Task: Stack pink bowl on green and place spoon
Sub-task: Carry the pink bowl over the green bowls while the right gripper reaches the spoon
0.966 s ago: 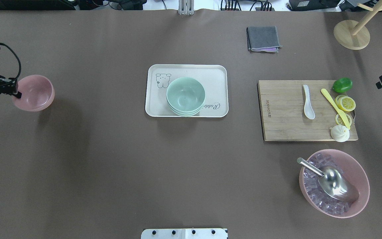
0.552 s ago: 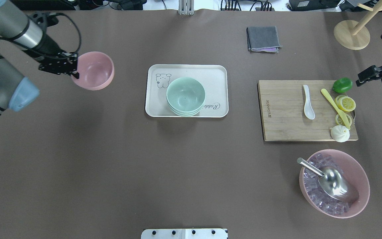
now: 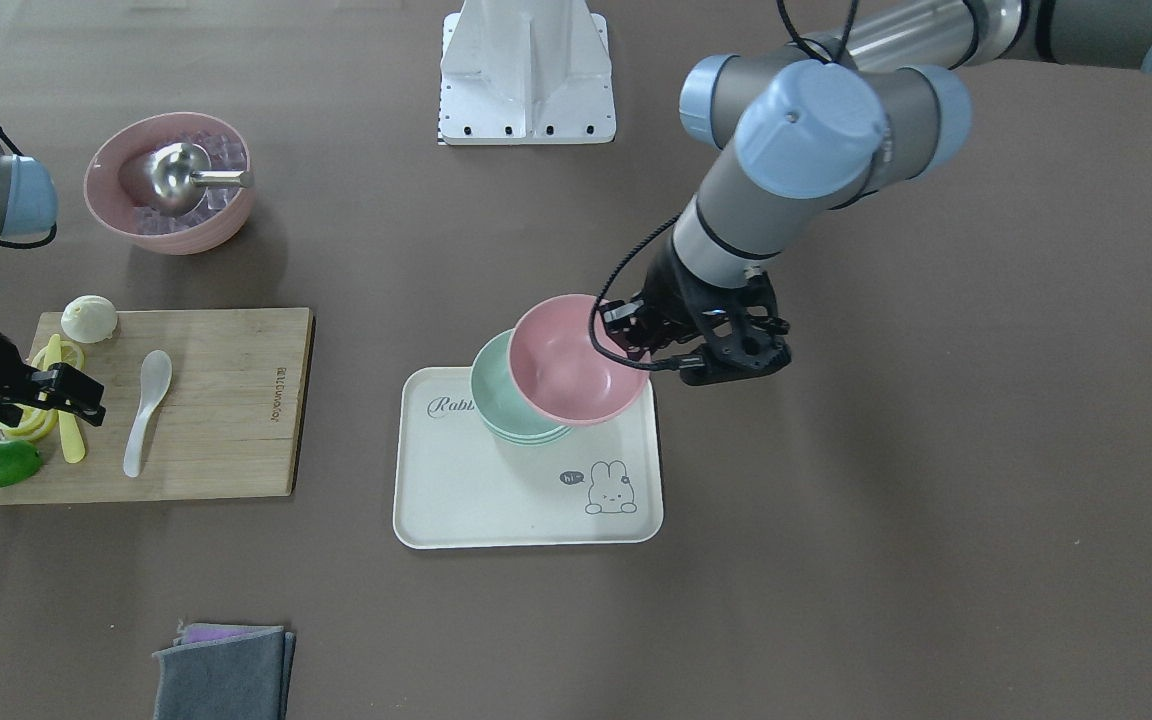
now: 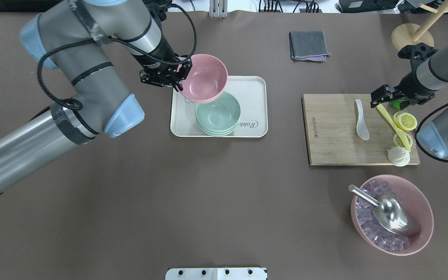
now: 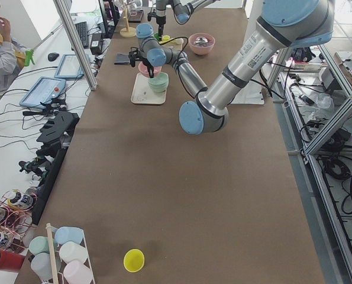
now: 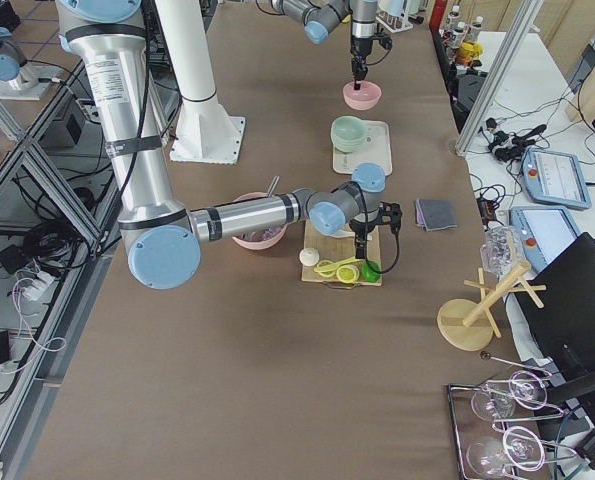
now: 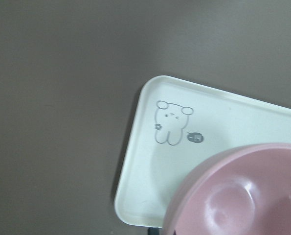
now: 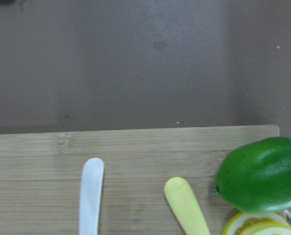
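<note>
My left gripper [image 4: 177,76] is shut on the left rim of the pink bowl [image 4: 203,77] and holds it tilted in the air over the far left part of the white tray [image 4: 253,89]. The bowl overlaps the far edge of the stacked green bowls [image 4: 218,114] on the tray. In the front view the pink bowl [image 3: 566,372] hangs over the green stack [image 3: 501,405]. The white spoon [image 4: 361,119] lies on the cutting board [image 4: 333,132]. My right gripper [image 4: 377,96] is open and empty above the board's far right edge, just right of the spoon's handle [image 8: 90,196].
On the board's right side lie a yellow knife [image 4: 393,124], lemon slices [image 4: 406,121], a green lime [image 8: 260,178] and a white bun [image 4: 398,156]. A large pink bowl of ice with a metal scoop [image 4: 391,214] stands front right. A grey cloth [image 4: 308,45] and a wooden stand [image 4: 412,39] are at the back.
My left arm has carried the pink bowl from the far left of the table to above the tray and green bowls. My right arm has moved in over the cutting board's far right edge.
</note>
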Controlling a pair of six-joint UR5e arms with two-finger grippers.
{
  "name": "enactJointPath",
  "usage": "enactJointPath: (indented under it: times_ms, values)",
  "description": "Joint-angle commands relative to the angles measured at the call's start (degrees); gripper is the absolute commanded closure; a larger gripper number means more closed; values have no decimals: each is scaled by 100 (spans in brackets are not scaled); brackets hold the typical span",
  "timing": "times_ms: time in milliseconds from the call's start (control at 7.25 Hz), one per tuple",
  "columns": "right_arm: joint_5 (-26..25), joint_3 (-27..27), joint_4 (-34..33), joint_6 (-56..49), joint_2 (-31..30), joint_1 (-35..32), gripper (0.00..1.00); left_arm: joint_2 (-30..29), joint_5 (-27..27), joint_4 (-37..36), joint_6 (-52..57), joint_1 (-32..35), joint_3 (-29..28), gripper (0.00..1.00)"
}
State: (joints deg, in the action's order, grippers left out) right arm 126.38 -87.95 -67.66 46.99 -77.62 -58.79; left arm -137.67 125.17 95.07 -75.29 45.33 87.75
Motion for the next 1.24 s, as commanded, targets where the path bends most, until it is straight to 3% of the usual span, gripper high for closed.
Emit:
enactJointPath:
  times_ms: [0,828,1103]
  values:
    - [19,-21,7,563,89,306,2,-313,-440,3,-275,-375,-258,100]
    - [-8,41,-2,618,186,413,5,-111,-556,73,-240,-718,-310,100]
    - [-16,50,-2,679,221,439,5,-137,-564,396,-257,-727,-442,100]
